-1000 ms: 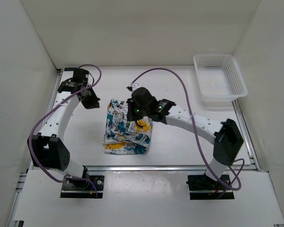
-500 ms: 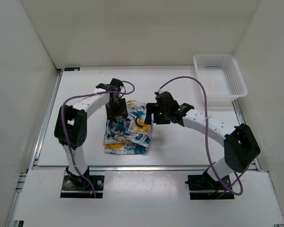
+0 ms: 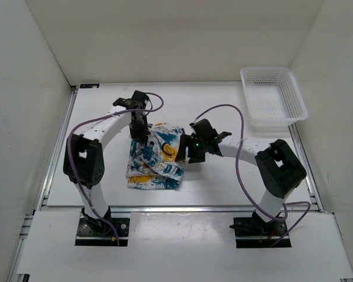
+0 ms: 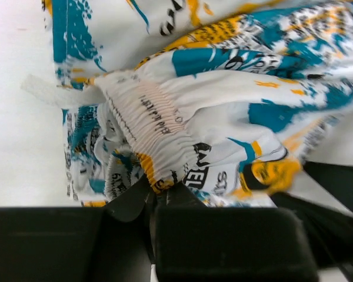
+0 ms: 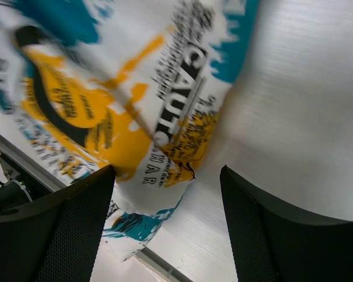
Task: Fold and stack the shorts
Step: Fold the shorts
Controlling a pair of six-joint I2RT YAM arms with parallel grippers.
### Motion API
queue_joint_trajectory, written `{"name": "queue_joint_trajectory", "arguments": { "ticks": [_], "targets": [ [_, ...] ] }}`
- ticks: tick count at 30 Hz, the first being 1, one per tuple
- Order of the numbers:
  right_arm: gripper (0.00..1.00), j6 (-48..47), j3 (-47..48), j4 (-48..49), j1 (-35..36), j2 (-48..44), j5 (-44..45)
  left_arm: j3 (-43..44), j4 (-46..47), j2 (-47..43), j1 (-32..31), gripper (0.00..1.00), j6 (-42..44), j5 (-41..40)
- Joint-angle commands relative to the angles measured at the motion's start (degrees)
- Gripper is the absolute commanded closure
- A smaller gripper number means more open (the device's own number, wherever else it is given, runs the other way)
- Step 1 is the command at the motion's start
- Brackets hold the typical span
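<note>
The shorts [image 3: 150, 167] lie in a rumpled, partly folded heap at the middle of the table, white with yellow and teal patches and black lettering. My left gripper [image 3: 141, 134] is at the heap's far left corner. In the left wrist view, that gripper [image 4: 160, 191] is shut on the ribbed waistband [image 4: 147, 117], and the cloth bunches up from the pinch. My right gripper [image 3: 184, 151] stands open at the heap's right edge. In the right wrist view, a yellow corner of the shorts [image 5: 165, 158] lies between the wide-apart fingers [image 5: 76, 223] without being clamped.
A white plastic mesh basket [image 3: 273, 100] stands at the table's back right corner. White walls close in the left, back and right sides. A metal rail [image 3: 182, 207] runs along the table's near edge by the arm bases.
My left arm swung in from the far left, opened, then shut on the waistband. My right gripper opened and came down and right to the shorts' right edge. The heap's top has rumpled.
</note>
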Motion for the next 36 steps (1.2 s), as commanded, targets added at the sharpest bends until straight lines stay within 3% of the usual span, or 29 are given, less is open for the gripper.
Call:
{"name": "queue_joint_trajectory", "arguments": {
  "ticks": [1, 5, 6, 7, 8, 11, 12, 14, 15, 19, 23, 31, 36],
  "targets": [
    [0.28, 1.4, 3.5, 4.0, 1.5, 3.2, -3.1, 0.6, -2.3, -6.5, 2.7, 0.90, 0.1, -1.9],
    [0.47, 0.2, 7.0, 1.3, 3.5, 7.6, 0.7, -4.4, -0.8, -7.3, 4.1, 0.90, 0.6, -2.9],
    [0.50, -0.5, 7.8, 0.2, 4.0, 8.3, 1.9, -5.8, 0.0, -7.3, 5.1, 0.85, 0.6, -3.0],
    [0.51, -0.5, 8.6, -0.9, 4.0, 8.8, 3.1, -8.6, 1.2, -7.8, 6.1, 0.76, 0.6, -3.0],
    [0.51, -1.3, 9.2, -2.2, 4.0, 8.8, 3.9, -9.9, 2.2, -7.8, 6.8, 0.56, 1.1, -3.0],
    [0.57, -2.1, 9.8, -2.9, 4.5, 8.8, 5.9, -11.9, 3.6, -6.2, 8.7, 0.33, 1.8, -2.3],
    [0.57, -2.1, 9.8, -2.9, 4.5, 8.8, 5.9, -11.9, 3.6, -6.2, 9.4, 0.18, 1.8, -2.3],
    [0.40, -2.6, 9.8, -2.9, 4.5, 8.2, 5.4, -11.9, 3.6, -7.1, 9.9, 0.08, 2.3, -2.9],
    [0.20, -2.6, 9.8, -2.9, 4.5, 7.6, 5.4, -11.9, 3.1, -7.8, 10.5, 0.01, 2.3, -2.9],
    [0.06, -3.2, 10.8, -3.4, 4.5, 7.1, 4.7, -10.6, 1.7, -10.8, 11.6, 0.01, 2.9, -4.0],
    [0.06, -3.2, 10.8, -4.5, 4.5, 4.4, 6.1, -10.6, 1.7, -11.6, 13.7, 0.01, 4.0, -4.0],
    [0.05, -8.1, 8.0, -15.4, 3.5, -13.4, 26.5, -15.5, 3.1, -18.8, 15.5, 0.02, 4.0, -3.5],
    [0.04, -9.3, 6.4, -17.3, 0.7, -20.2, 26.0, -18.9, 8.1, -13.9, 15.5, 0.08, 2.8, 1.5]
  ]
}}
